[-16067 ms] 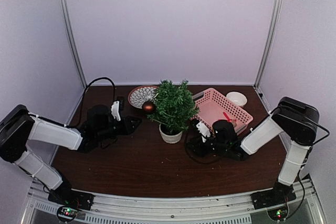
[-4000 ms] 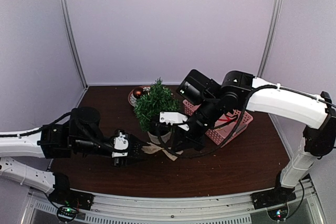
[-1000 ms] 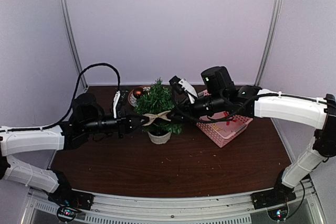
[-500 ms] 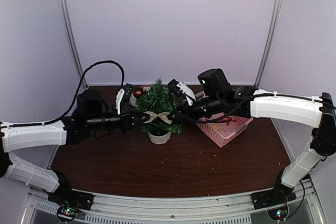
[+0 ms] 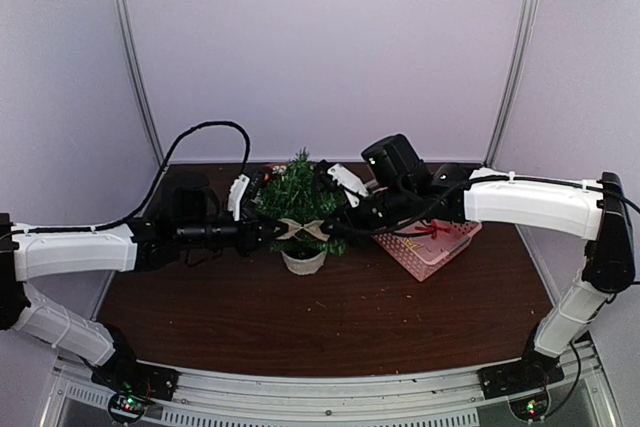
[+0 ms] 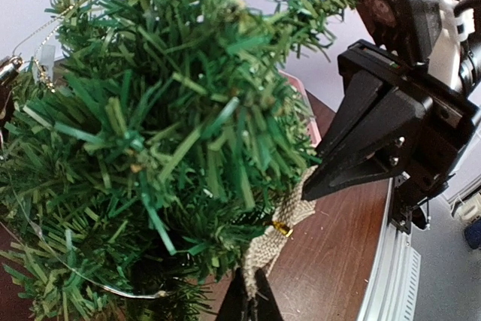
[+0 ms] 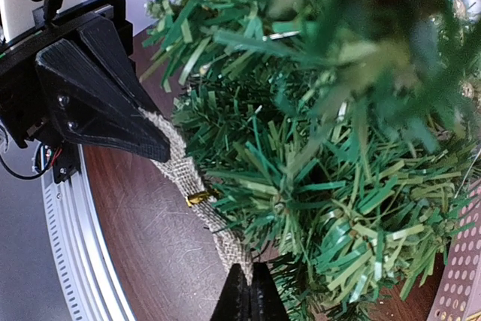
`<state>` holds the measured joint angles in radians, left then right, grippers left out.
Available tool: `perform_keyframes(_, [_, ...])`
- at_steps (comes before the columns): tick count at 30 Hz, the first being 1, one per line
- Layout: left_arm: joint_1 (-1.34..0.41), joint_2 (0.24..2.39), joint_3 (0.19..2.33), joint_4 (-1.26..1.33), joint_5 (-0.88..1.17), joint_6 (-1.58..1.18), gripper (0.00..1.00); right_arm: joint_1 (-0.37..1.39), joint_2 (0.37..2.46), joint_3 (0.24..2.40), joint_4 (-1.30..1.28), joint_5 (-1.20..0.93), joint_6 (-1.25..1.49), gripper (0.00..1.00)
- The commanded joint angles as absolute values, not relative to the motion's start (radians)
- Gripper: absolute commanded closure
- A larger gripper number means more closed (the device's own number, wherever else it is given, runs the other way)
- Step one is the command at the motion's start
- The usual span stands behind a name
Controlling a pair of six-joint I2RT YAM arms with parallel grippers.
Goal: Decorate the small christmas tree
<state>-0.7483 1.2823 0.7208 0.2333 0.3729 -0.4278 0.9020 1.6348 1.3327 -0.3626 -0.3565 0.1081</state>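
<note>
The small christmas tree (image 5: 297, 197) stands in a whitish pot (image 5: 303, 261) at mid table. A burlap bow (image 5: 303, 228) with a gold middle tie is stretched across the tree's front. My left gripper (image 5: 277, 231) is shut on the bow's left end. My right gripper (image 5: 331, 229) is shut on its right end. In the left wrist view the bow (image 6: 279, 231) runs from my left gripper (image 6: 251, 302) up against the branches (image 6: 173, 133) to the right gripper's black fingers (image 6: 361, 155). In the right wrist view the bow (image 7: 197, 193) lies against the needles above my right gripper (image 7: 248, 291).
A pink basket (image 5: 432, 237) with something red inside sits right of the tree, under my right arm. A reddish bauble and a patterned bowl (image 5: 262, 175) show behind the tree. Two upright metal poles (image 5: 135, 57) stand at the back corners.
Both grippers have moved slightly nearer the tree with the bow held between them. The bow now presses against the front branches a little lower than half a second ago.
</note>
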Motion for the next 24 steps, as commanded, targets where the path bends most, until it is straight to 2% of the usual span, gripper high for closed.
perform_keyframes(1, [-0.749,1.291,0.758,0.232,0.294,-0.404,1.0,0.905,1.644,1.361,-0.395,-0.278,0.099,1.0])
perform_keyframes(21, [-0.768,1.289,0.759,0.157,0.254,-0.381,1.0,0.93,1.714,1.422,-0.507,-0.223,0.068,1.0])
perform_keyframes(24, [-0.768,1.284,0.759,0.147,0.241,-0.38,1.0,0.931,1.718,1.423,-0.513,-0.221,0.066,0.96])
